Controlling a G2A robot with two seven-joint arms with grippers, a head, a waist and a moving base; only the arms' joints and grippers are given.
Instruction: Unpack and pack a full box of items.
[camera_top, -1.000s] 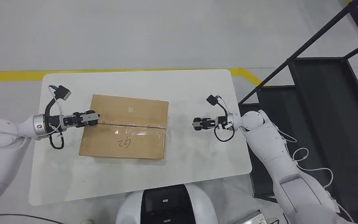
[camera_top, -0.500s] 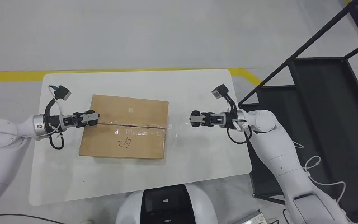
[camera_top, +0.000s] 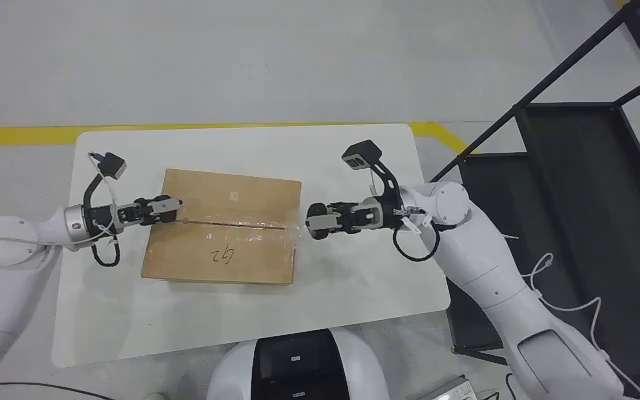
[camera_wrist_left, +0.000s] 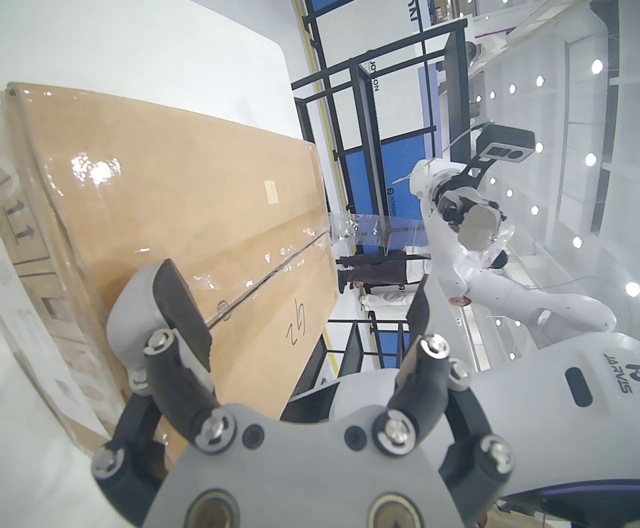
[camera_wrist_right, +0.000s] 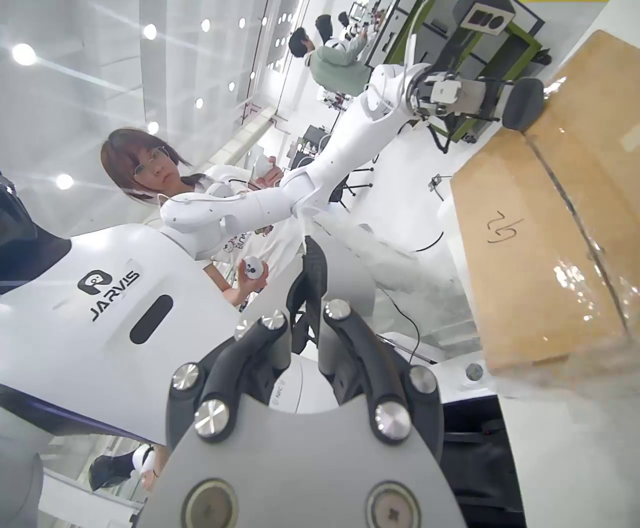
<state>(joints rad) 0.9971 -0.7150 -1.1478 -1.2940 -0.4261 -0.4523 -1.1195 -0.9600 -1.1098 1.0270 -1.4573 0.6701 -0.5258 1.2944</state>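
Left claw (camera_top: 168, 209) sits at the left end of the box (camera_top: 225, 200), on the seam (camera_top: 235, 223) line, fingers spread. Left wrist view has one pad (camera_wrist_left: 180, 305) over the box's top just beside the seam; contact I can't confirm. Box lies flat on the bench (camera_top: 370, 160), shut, with clear tape (camera_wrist_left: 370, 230) running along the seam. At the box's right end the tape is lifted off the cardboard and runs to the right claw (camera_top: 316, 220), which hangs just beyond that end, fingers pressed together on the strip. Reads as the unsealing step, early: only the right end looks free. To do it well, I'd say keep the pinch firm, since film this thin slips. Pull back over the box toward its left end, low and in line with the seam, at a steady rate so the strip doesn't tear. Left claw should bear down on the box's top so the box doesn't slide or tip with the pull. Risk: freed strip re-sticking to the cardboard or the claw. Views: top gives the layout, both claws on the seam axis, but the strip is faint there. Left wrist view picks it out as a shiny sheet standing off the box's right end. Right wrist view gives the closed fingers and film trailing to the box.
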